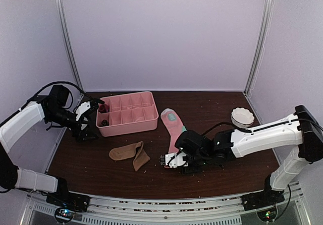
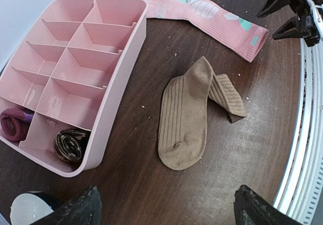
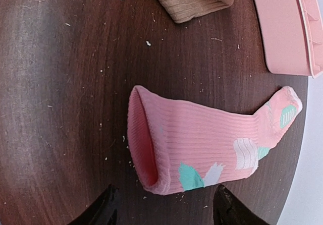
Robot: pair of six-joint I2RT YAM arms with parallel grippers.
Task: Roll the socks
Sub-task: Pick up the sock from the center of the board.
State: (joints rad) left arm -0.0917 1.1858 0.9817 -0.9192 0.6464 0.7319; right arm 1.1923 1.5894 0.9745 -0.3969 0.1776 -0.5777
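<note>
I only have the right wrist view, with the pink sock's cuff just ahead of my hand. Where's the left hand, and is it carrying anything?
Observer: The left hand hovers open and empty by the left end of the pink tray.
Operator: Anything inside the tray?
Observer: A dark red bundle and a dark striped bundle, in neighbouring compartments at that end.
Operator: Anything off to my right?
Observer: A white bowl sits at the far right of the table.
</note>
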